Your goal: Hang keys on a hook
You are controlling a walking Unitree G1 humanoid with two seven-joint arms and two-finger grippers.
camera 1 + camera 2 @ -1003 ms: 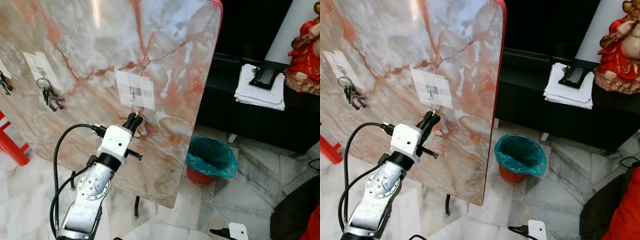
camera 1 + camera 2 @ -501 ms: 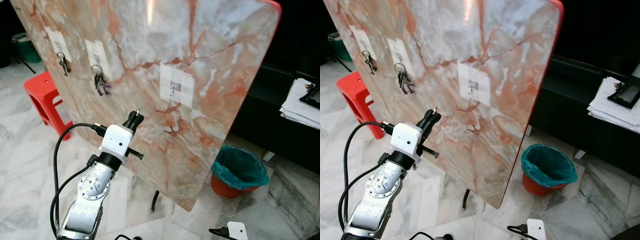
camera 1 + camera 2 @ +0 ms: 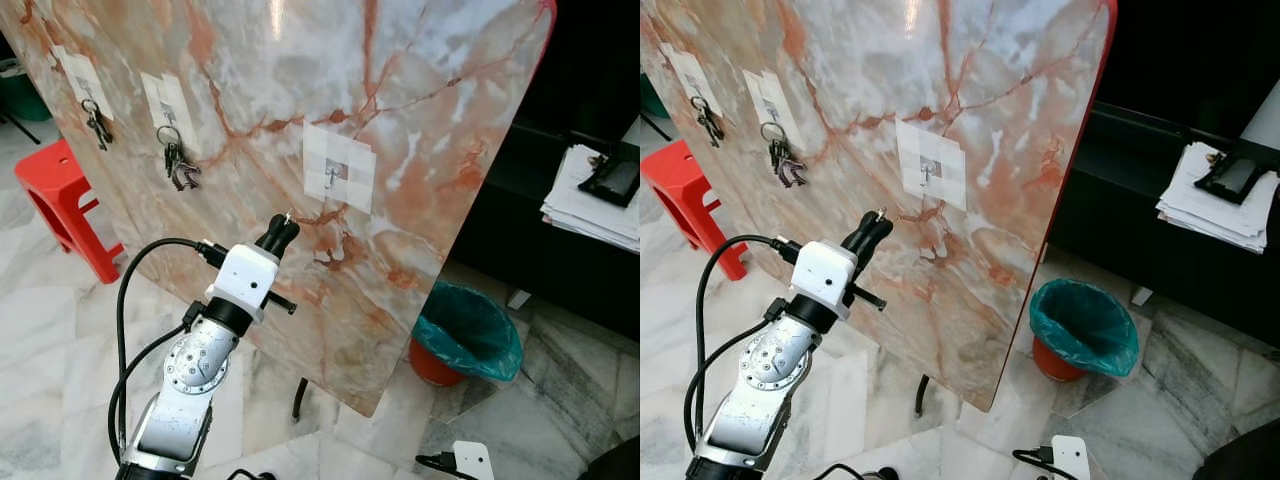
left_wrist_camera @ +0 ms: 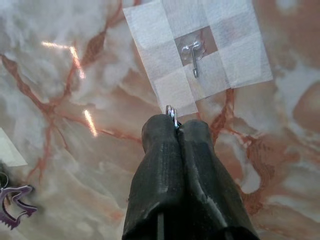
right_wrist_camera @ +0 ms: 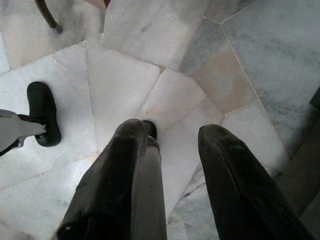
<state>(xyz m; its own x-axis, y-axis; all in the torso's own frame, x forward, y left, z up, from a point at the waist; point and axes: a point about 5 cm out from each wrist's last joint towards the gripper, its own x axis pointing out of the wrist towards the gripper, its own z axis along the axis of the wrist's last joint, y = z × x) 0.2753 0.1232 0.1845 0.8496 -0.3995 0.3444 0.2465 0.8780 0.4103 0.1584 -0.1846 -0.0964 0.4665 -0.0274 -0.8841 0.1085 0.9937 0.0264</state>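
A marble-patterned board (image 3: 420,120) leans in front of me. A small metal hook (image 3: 333,178) sits on a white taped patch at its middle; the left wrist view has this hook (image 4: 192,52) just beyond the fingertips. My left gripper (image 3: 281,230) is raised below and left of the hook, shut on a thin metal key ring (image 4: 171,111) that pokes out between the tips; the keys themselves are hidden. Two other key bunches (image 3: 175,166) (image 3: 96,122) hang on hooks further left. My right gripper (image 5: 175,135) hangs open over the floor.
A red stool (image 3: 55,190) stands at the board's left end. A bin with a teal liner (image 3: 468,332) sits on the marble floor right of the board, before a black cabinet bearing a stack of papers (image 3: 590,205). The board's dark leg (image 3: 300,396) reaches the floor.
The whole view has swung, so the camera moved. A second ago my left gripper's tip sat just under the hook; now it lies lower left of it, still shut.
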